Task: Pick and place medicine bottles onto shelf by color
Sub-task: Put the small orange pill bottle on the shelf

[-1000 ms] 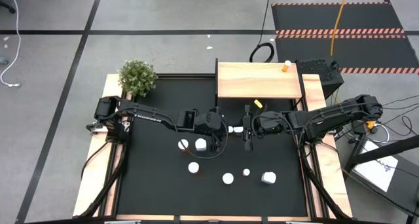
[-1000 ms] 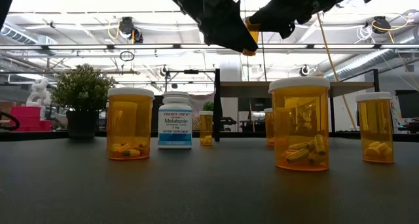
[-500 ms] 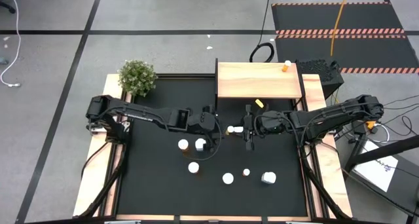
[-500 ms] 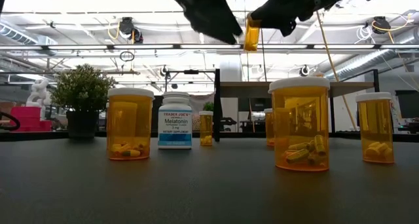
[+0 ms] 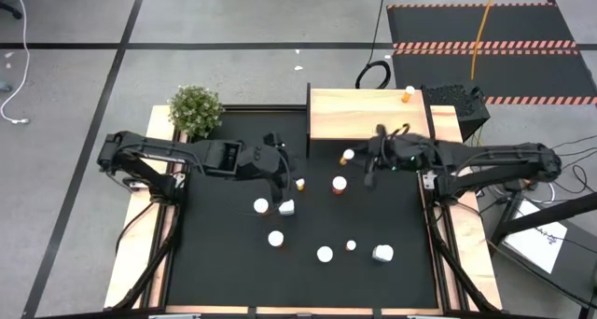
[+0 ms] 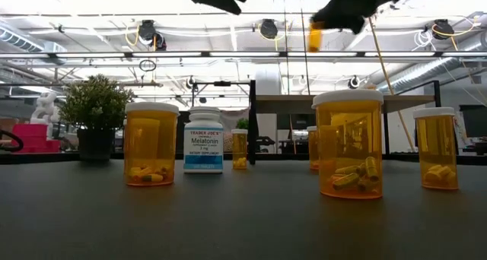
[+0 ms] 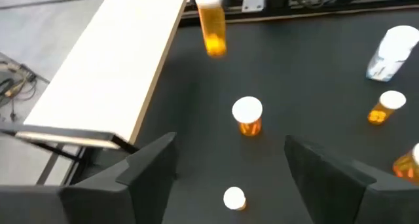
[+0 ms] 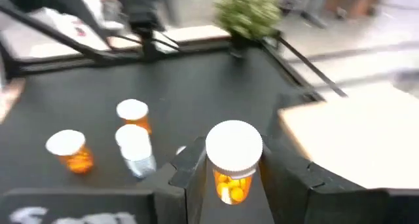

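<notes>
The right end effector (image 5: 360,160) hangs above the counter (image 5: 224,263), just in front of the shelf (image 5: 368,114), and its fingers are closed on a bottle (image 5: 347,156), an amber one with a white cap; from that arm's own camera the bottle (image 8: 234,160) sits upright between the two dark fingers (image 8: 190,168), gripped around the body with the cap standing clear above them and pills showing through the plastic. Seen from counter height it is well up off the surface (image 6: 314,38), clear above everything standing there. The left end effector (image 5: 278,170) hovers over the middle of the counter, near the right one but apart from it, with its fingers (image 7: 149,165) spread wide and nothing between them. The shelf is a pale wood platform at the far edge of the counter, bare on top apart from one small amber bottle (image 5: 408,95) at its far right corner. Loose bottles (image 5: 324,254) stand scattered upright over the black mat: several amber ones with white caps, two of them (image 5: 339,184) just below the end effectors, a white bottle (image 5: 285,207) under the left arm and another (image 5: 382,254) toward the near right. A plant (image 5: 196,109) stands at the far left corner
</notes>
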